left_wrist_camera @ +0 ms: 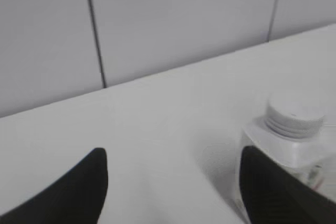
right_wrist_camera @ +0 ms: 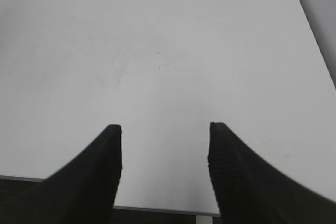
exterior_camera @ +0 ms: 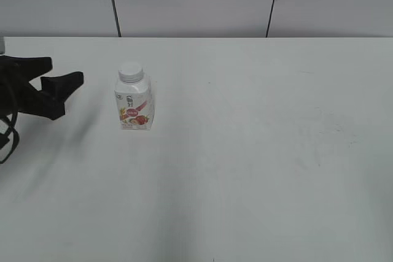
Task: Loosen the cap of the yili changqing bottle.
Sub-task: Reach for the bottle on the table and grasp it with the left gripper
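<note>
We judge the approach step: bottle [exterior_camera: 134, 104] upright on the table [exterior_camera: 258, 151], cap [exterior_camera: 131, 73] on, left gripper [exterior_camera: 52, 84] spread wide at its nine o'clock, untouching; right gripper [right_wrist_camera: 165, 145] also spread, empty; next, brace body, grip cap.

Right gripper [right_wrist_camera: 165, 129] with black ribbed fingers [right_wrist_camera: 231, 177] spread apart, nothing between them; white table [right_wrist_camera: 157, 40] below, faintly scuffed.

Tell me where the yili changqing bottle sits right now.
In the exterior view the yili changqing bottle stands upright on the white table, left of centre, just right of the open left gripper, which is not touching it.
</note>
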You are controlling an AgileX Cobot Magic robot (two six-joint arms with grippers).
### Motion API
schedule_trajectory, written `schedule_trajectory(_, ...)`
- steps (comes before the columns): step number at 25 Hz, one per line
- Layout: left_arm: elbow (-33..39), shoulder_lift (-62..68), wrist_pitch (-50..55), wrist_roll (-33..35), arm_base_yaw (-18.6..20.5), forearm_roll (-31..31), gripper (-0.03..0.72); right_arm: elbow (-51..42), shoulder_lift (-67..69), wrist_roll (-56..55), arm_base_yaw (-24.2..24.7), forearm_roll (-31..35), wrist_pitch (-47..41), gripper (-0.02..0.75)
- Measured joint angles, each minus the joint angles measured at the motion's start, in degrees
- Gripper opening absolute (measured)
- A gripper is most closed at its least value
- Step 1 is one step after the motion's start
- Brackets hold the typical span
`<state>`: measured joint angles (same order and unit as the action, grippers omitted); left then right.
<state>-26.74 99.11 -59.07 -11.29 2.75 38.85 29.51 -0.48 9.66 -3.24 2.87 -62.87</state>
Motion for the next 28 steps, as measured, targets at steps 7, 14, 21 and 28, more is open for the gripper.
schedule_trajectory(7, -9.8, 9.7, -0.1, -4.8, 0.0, 14.5, 0.482, 0.0, 0.0, 0.0, 0.0, 0.0, 0.0, 0.428)
schedule_trajectory(14, -16.7, 17.9, -3.0, -13.8, 0.9, 30.0, 0.497, 0.0, 0.0, 0.0, 0.0, 0.0, 0.0, 0.428)
schedule_trajectory(21, -23.1, 23.5, -2.5, -14.6, 1.2, 34.7, 0.578, 0.0, 0.0, 0.0, 0.0, 0.0, 0.0, 0.428)
schedule_trajectory(28, -29.2, 29.1, -5.4, -14.7, 1.2, 39.6, 0.583, 0.0, 0.0, 0.0, 0.0, 0.0, 0.0, 0.428)
